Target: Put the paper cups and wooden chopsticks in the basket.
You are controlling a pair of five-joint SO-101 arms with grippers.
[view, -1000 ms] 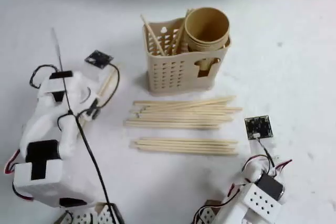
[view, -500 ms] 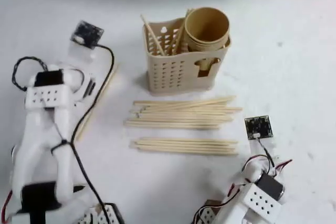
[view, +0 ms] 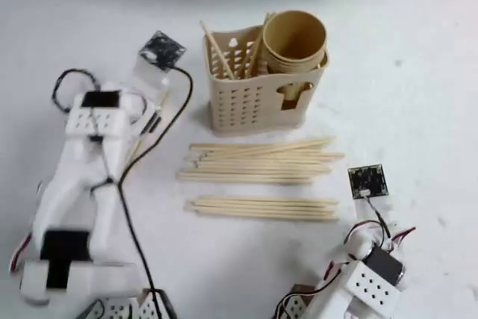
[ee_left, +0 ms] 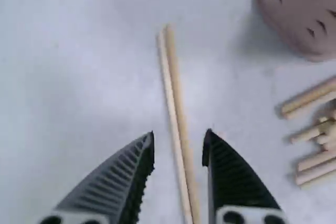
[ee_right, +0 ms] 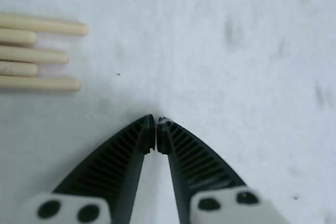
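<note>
We find our left gripper (ee_left: 178, 134) low over the counter (ee_left: 63, 51), jaws partly open astride a pair of chopsticks (ee_left: 170, 87) lying flat near the basket (ee_left: 304, 9), while our right gripper (ee_right: 156, 120), jaws pinched together, sits apart from the loose chopsticks (ee_right: 37, 53).

Upright beige basket (view: 246, 106) holds stacked paper cups (view: 295, 42) and some chopsticks (view: 219, 54). Two chopstick rows (view: 258, 162) lie at its 6 o'clock, one pair (ee_left: 172, 103) at 8 o'clock.
</note>
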